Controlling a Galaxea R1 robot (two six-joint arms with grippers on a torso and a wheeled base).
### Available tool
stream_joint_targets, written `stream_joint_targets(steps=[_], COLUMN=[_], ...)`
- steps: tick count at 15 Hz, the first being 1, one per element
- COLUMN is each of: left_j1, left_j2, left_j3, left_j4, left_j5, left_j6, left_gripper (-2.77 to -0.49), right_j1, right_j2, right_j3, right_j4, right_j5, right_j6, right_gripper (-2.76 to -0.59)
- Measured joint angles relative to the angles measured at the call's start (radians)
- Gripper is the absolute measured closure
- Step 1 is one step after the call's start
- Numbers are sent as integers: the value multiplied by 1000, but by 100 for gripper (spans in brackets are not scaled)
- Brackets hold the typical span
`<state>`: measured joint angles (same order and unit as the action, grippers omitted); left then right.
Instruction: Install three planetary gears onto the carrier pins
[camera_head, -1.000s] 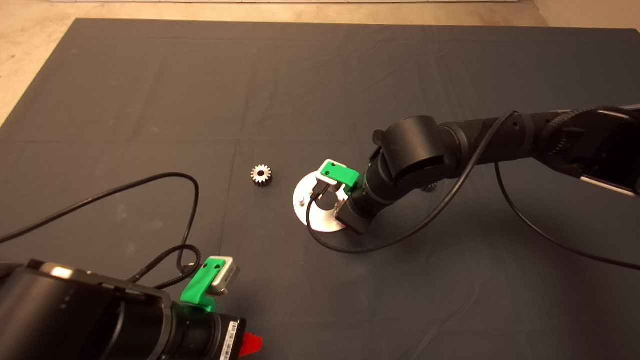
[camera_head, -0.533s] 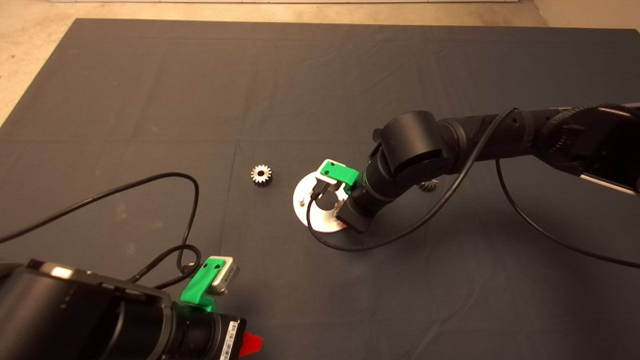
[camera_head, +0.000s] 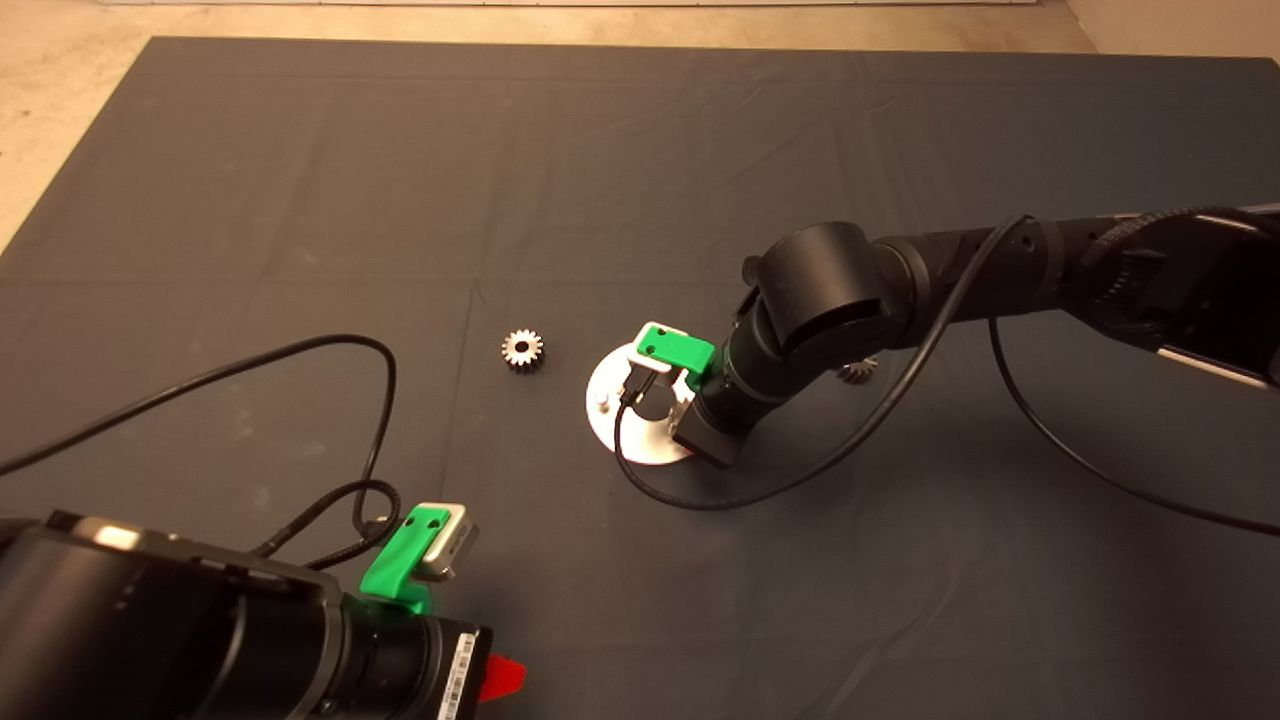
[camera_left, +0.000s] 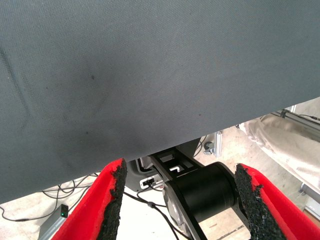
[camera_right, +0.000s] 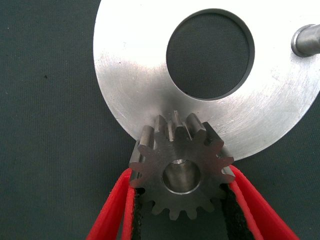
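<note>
We saw a brushed, dull-shining metal disc (camera_right: 130, 75), a grey metal gear (camera_right: 181, 172) with machined teeth, and a matt woven cloth mat (camera_head: 300, 180).

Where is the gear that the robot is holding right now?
In the right wrist view, the gear sits between the right gripper fingers, over the silver disc rim.

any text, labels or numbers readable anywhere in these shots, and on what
Nothing can be read.
White barcode sticker on the left arm's wrist, low in the head view: printed marks, too small to read.
Gear held in the right gripper over the disc: bare metal, no markings.
Loose gear on the mat: none visible.
Left wrist view: mat, cables and frame parts only, no lettering.
</note>
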<state>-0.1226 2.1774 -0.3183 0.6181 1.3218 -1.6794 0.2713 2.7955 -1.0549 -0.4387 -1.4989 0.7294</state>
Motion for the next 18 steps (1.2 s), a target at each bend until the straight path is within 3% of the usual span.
stream_joint_targets(steps=[9,10,13,15,17,18], left_j1=[0,0,0,0,0,-2], left_j2=[0,0,-11,-11,-12,-12], left_j3=[0,0,0,0,0,0], left_j4=[0,0,0,0,0,1], left_j5=[0,0,-3,-3,-3,-5], left_j6=[0,0,0,0,0,0], left_gripper=[-149,-149,-149,-149,-149,-149], right_j1=[3,4,9,10,-6,-4], right_j2=[-1,-2,-14,-17,-24,-24], right_j3=[-19,-27,-51,-59,-75,-76], right_j4=[14,20,44,54,70,72], right_j5=[3,7,38,49,41,47], right_j6=[-45,-51,-52,-51,-48,-48], right_gripper=[-92,-92,-92,-92,-92,-92])
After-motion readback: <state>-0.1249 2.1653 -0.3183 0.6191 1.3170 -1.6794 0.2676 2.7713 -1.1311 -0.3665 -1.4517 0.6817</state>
